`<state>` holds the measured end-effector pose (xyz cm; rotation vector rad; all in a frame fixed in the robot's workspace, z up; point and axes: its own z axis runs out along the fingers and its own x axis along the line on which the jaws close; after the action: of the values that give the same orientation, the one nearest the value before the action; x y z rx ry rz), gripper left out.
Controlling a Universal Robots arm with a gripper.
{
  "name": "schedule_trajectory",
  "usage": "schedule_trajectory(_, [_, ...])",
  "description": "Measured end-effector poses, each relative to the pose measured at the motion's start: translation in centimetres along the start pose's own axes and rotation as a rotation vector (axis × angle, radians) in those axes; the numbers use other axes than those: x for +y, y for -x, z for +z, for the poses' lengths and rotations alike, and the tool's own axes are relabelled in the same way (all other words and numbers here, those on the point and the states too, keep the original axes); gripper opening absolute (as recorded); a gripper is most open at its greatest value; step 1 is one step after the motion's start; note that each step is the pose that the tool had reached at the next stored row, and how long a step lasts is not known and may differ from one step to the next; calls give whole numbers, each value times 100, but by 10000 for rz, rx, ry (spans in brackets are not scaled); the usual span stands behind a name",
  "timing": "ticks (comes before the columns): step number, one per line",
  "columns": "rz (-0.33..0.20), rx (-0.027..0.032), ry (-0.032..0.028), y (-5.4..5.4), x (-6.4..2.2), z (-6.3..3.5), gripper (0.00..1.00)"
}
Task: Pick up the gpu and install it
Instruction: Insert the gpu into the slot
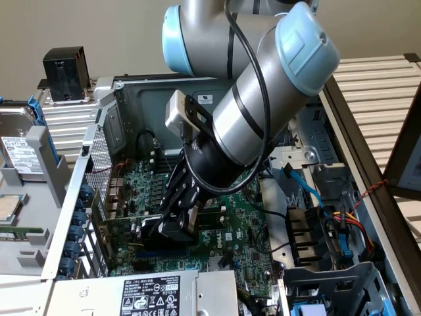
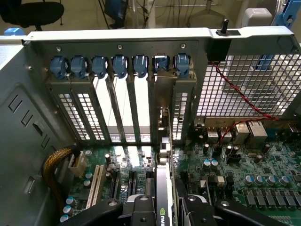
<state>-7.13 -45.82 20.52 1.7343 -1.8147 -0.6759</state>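
Grey computer case (image 1: 151,99) lies open around me, green motherboard (image 1: 245,217) on its floor. My gripper (image 1: 179,220) is clenched on the gpu (image 2: 163,188), standing edge-down over the board at seven o'clock from the exterior view's centre, near the rear slot covers (image 2: 117,108).

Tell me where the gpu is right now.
In the exterior view the gpu is low and left of centre, held in the gripper over the motherboard, with the case's rear slot covers next to it on that view's left.
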Motion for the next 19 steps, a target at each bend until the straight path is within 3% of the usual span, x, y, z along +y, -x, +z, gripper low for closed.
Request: schedule_trajectory(19, [-1,0,-1,0,-2,1,27])
